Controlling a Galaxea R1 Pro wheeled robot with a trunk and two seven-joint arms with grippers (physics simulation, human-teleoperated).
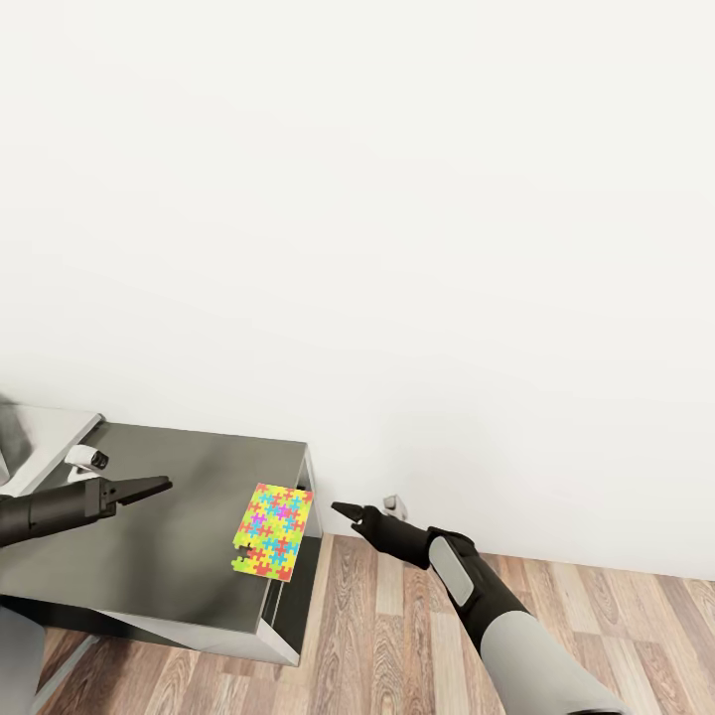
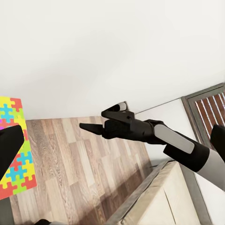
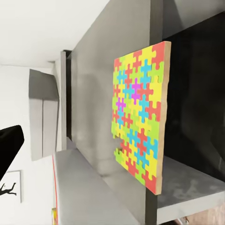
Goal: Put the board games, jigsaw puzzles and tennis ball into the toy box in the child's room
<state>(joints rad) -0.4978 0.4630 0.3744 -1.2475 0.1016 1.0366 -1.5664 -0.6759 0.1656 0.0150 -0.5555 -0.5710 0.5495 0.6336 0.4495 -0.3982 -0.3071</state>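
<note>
One jigsaw puzzle (image 1: 273,531), a thin square of yellow, green, pink and blue pieces, lies at the right edge of the table's dark grey cabinet top (image 1: 169,556) and seems to overhang it slightly. My left gripper (image 1: 159,487) hovers over the cabinet to the puzzle's left, open and holding nothing. Off the cabinet's right side my right gripper (image 1: 343,511) points at the puzzle across a short gap, also open and empty. The right wrist view looks straight at the puzzle (image 3: 140,117). In the left wrist view the puzzle (image 2: 11,140) sits opposite the right gripper (image 2: 89,125).
A white wall rises behind the cabinet. Wood-plank floor (image 1: 377,636) spreads to the right and front. The pale desk top (image 1: 45,437) joins the cabinet at far left. An open shelf (image 3: 197,93) sits under the cabinet top. The left wrist view catches a beige corner (image 2: 159,201).
</note>
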